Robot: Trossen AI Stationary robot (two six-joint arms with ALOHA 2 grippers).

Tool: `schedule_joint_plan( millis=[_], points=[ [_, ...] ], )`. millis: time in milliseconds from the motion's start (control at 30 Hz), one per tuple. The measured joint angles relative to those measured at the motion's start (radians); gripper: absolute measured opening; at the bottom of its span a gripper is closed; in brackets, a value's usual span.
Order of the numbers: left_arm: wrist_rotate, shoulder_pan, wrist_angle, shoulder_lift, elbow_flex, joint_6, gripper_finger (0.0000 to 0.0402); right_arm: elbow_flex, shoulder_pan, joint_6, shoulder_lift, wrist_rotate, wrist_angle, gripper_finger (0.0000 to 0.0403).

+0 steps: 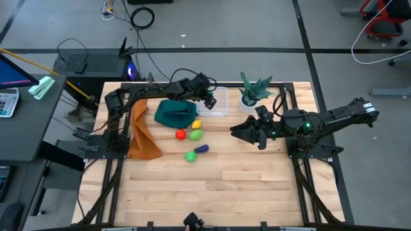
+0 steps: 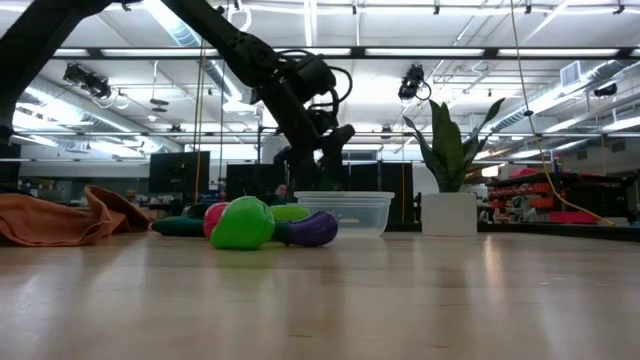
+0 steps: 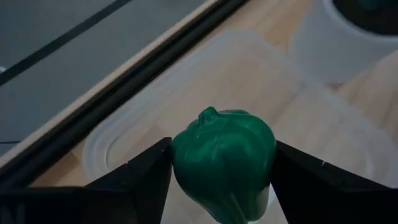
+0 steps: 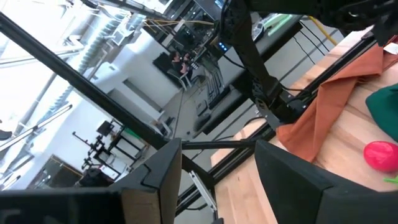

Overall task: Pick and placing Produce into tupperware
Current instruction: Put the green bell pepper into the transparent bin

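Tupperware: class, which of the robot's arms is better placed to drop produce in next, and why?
The left. Its gripper already holds the dark green pepper above the tupperware. The right gripper is empty and open, off to the side.

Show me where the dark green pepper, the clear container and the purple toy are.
dark green pepper point(image 3: 224, 158): left wrist view, middle of its body, between the left gripper's fingers.
clear container point(image 2: 352, 213): low view, its front wall.
purple toy point(image 1: 201, 149): high view, middle of its body.

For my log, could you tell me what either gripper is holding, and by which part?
The left gripper clamps the dark green produce by its two opposite sides, above the tupperware. The right gripper holds nothing.
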Motion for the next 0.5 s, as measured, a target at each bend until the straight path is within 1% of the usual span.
schedule_joint_plan(
  millis=[133,267,500],
  points=[
    [-0.002,0.001,0.034,0.02,0.0,0.035,0.0245,0.0,0.0,0.0,0.0,0.0,0.001,0.0167],
    [-0.005,0.001,0.059,0.039,0.0,0.05,0.0252,0.0,0.0,0.01,0.0,0.001,0.006,0.0167],
    [-0.001,-0.006,0.051,0.055,-0.001,0.11,0.0246,0.0,0.0,0.017,0.0,0.001,0.006,0.0167]
  ],
)
